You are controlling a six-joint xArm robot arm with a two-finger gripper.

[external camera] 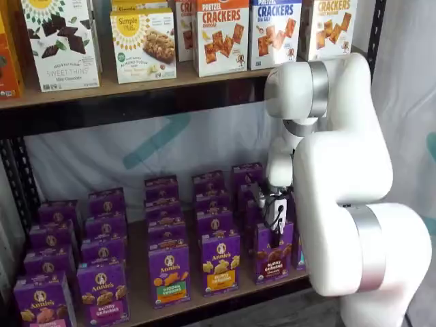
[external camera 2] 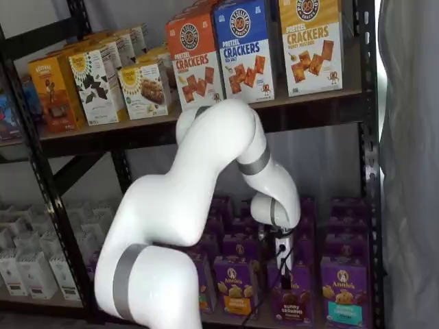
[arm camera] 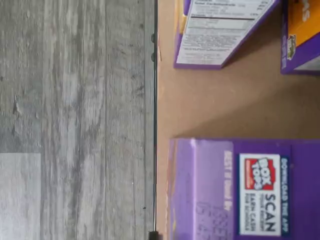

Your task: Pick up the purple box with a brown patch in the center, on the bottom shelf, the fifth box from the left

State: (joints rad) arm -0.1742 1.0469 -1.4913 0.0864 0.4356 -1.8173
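The purple box [external camera: 272, 261] stands at the front of the bottom shelf [external camera: 204, 300], with dark brown bunny snacks at its centre; it also shows in a shelf view [external camera 2: 292, 301]. My gripper [external camera: 274, 228] hangs straight down onto the top of this box, and so too in a shelf view [external camera 2: 282, 264]. Its fingers are dark and small against the cartons, so no gap or grip shows. In the wrist view a purple carton top [arm camera: 245, 190] with a Box Tops label lies close under the camera, by the shelf's black front edge [arm camera: 155, 120].
Rows of similar purple cartons fill the shelf, among them one with an orange band [external camera: 220, 264] and one with a green band [external camera: 169, 274] to the left. A cracker box [external camera: 221, 34] stands on the upper shelf. Grey floor [arm camera: 75, 120] lies beyond the shelf edge.
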